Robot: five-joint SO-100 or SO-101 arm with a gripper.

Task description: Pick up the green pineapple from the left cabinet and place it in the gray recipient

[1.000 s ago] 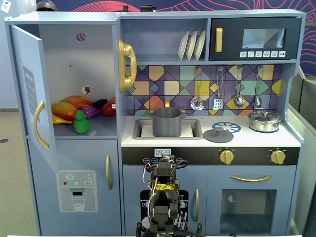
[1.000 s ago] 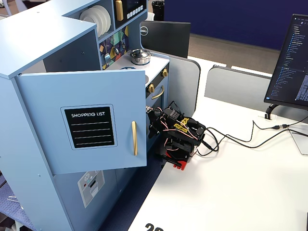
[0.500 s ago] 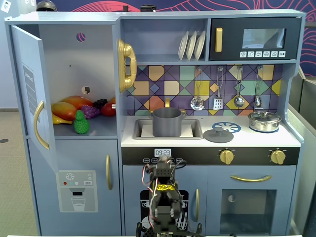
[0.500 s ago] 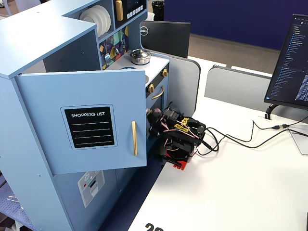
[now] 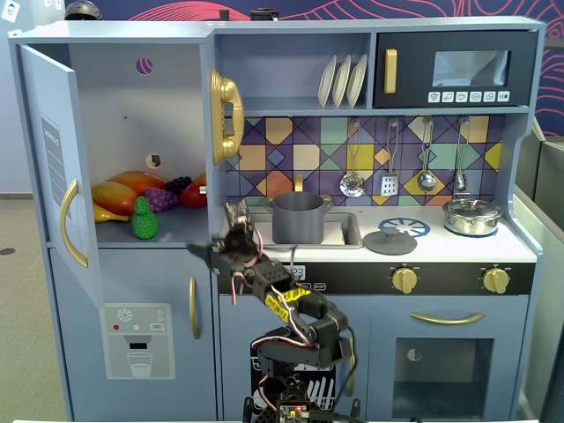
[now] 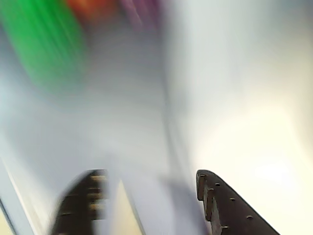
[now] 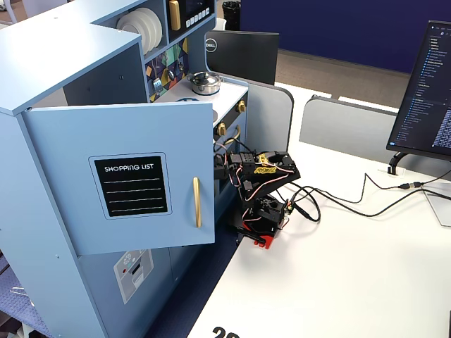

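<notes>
- The pineapple [image 5: 144, 220] stands upright at the front of the cabinet [image 5: 132, 115] shelf, just ahead of the grapes [image 5: 161, 199] and beside the mango [image 5: 116, 197].
- The cabinet's door [image 5: 55, 167] is swung wide, so the way in is clear from the front.
- The hand [image 5: 214, 251] hangs just below the shelf edge, right of the pineapple and apart from it. It carries nothing.
- In the wrist view the fingers [image 6: 222, 203] stand spread with only pale surface between them, so the hand is released. The picture is smeared, with a green blur [image 6: 44, 39] high on the left.
- The step in hand looks like the reach toward the fruit. I judge the task barely begun.
- To do it well, I would lift the hand over the shelf lip first, then swing left until the green sits between the fingers.
- Coming in low and level seems wise, since the fruit is small and may tip or roll into the grapes if nudged.
- Gripping across the bumpy body, not the leafy top, should hold better.
- The pot [image 5: 298, 218] waits in the sink [image 5: 345, 231], well right of the cabinet, mouth up and clear.
- The carry must clear the gold phone [image 5: 226, 116] on the cabinet's right wall.
- The side fixed view hides the shelf behind the door [image 7: 120, 176] and shows only the arm [image 7: 261, 176] on the bench [image 7: 338, 267].
</notes>
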